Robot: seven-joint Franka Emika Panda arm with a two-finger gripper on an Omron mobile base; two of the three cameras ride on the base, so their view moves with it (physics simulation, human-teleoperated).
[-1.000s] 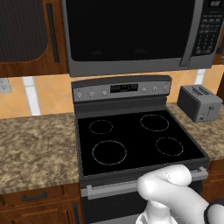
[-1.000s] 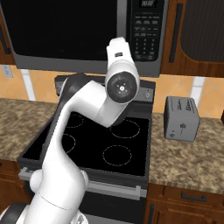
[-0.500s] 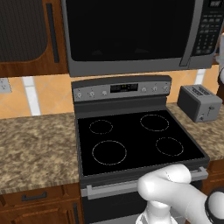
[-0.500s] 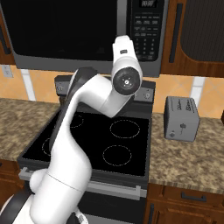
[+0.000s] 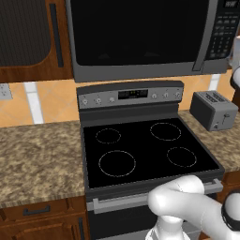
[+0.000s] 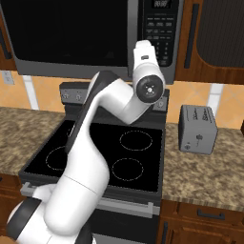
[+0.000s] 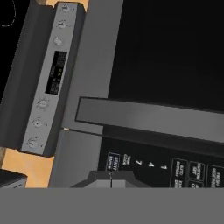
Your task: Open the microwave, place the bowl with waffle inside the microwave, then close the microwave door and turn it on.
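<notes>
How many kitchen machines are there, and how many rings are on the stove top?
Microwave: 1
Stove: 1
Toaster: 1
Machines in total: 3
Burner rings on the stove: 4

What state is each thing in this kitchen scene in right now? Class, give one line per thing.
microwave door: closed, flush with its frame.
microwave: interior dark.
gripper: jaws shut, empty, pointed at the keypad.
stove: burners dark, nothing on the cooktop.
toaster: upright on the counter, slots empty.
cabinet door: closed.
</notes>
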